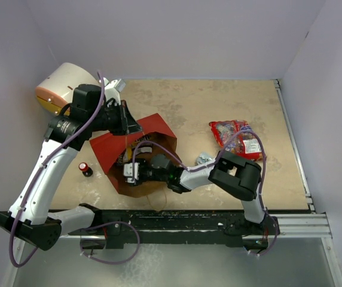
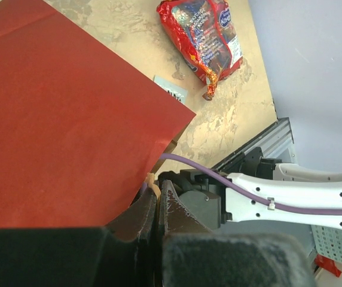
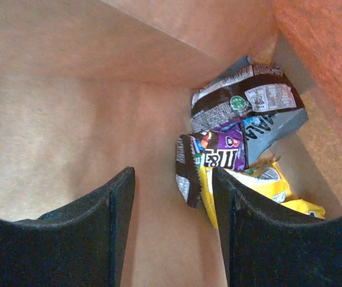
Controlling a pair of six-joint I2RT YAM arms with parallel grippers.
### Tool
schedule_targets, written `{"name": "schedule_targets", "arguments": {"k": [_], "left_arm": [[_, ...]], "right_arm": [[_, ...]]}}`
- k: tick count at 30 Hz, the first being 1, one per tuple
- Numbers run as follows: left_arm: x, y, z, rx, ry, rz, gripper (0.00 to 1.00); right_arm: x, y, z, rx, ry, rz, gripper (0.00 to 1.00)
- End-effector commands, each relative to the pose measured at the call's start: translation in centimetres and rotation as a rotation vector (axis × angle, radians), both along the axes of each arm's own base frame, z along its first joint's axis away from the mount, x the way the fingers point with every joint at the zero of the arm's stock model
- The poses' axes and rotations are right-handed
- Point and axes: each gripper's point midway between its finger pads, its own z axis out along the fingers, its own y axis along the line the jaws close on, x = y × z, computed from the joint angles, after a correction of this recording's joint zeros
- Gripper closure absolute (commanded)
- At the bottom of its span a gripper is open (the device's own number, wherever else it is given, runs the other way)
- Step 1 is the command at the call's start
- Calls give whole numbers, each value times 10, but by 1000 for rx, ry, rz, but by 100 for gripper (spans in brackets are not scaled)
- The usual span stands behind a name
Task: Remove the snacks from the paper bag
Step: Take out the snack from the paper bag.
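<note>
Red paper catches the eye first: a large paper bag (image 1: 108,154), red outside and brown kraft inside, lies on its side on the mottled tan table (image 1: 219,101), with its mouth turned toward the arms' bases. The left gripper (image 2: 157,190) has its two dark fingers pressed together on the bag's handle, with a sliver of tan paper or string pinched between them. The right gripper (image 3: 171,179) is reached in through the mouth, its fingers spread apart with nothing between them, bare kraft paper and the edge of the snack heap behind. Just beside its right finger, heaped in the bag's far corner, are a dark brown-and-white crinkly wrapper (image 3: 243,95), a grey-blue packet (image 3: 275,128), a small purple packet (image 3: 223,149) and, nearest the finger, a yellow candy packet (image 3: 266,185). Out on the table, well to the right of the bag, lies a large red-and-clear bag of sweets (image 1: 237,136). A small silvery-blue wrapper (image 1: 204,158) sits between it and the paper bag. A white drum with an orange-yellow end (image 1: 63,86) stands in the far left corner. A small dark object with a red band (image 1: 86,170) rests just left of the paper bag; I can't tell what it is.
</note>
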Motion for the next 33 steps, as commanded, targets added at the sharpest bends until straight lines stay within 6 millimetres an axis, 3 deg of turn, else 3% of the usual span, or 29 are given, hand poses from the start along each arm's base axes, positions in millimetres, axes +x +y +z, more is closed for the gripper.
{"name": "schedule_targets", "arguments": {"k": [1, 2, 4, 13, 25, 29, 33], "left_arm": [[4, -3, 23, -27, -65, -8, 100], [5, -3, 24, -23, -68, -12, 100], [5, -3, 27, -22, -76, -19, 100], [7, -5, 33, -22, -96, -35, 100], [3, -3, 31, -29, -100, -20, 100], [1, 0, 32, -29, -107, -11, 100], [-2, 3, 32, -23, -116, 0, 100]], "right_arm": [[10, 16, 28, 99, -66, 15, 44], [14, 23, 36, 119, -75, 15, 44], [16, 27, 33, 112, -85, 21, 44], [33, 44, 8, 38, -96, -3, 47], [23, 44, -11, 31, 14, 42, 78], [30, 41, 4, 30, 12, -5, 100], [25, 27, 35, 47, 4, -15, 100]]}}
